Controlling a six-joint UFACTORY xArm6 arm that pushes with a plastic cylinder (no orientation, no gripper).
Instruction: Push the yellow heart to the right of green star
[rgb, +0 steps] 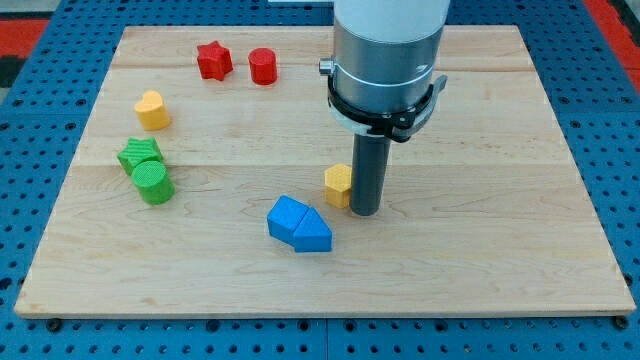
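Note:
The yellow heart (152, 110) lies at the view's left on the wooden board (480, 250). The green star (139, 154) lies just below it, with a green cylinder (153, 183) touching its lower right side. My tip (364, 212) is near the board's middle, far to the right of the heart and star. It stands right beside a yellow hexagon block (338, 185), on that block's right side.
A red star (213, 60) and a red cylinder (262, 66) sit near the view's top. Two blue blocks (299, 225) lie together just below and left of my tip. The arm's grey body (385, 60) hangs over the board's upper middle.

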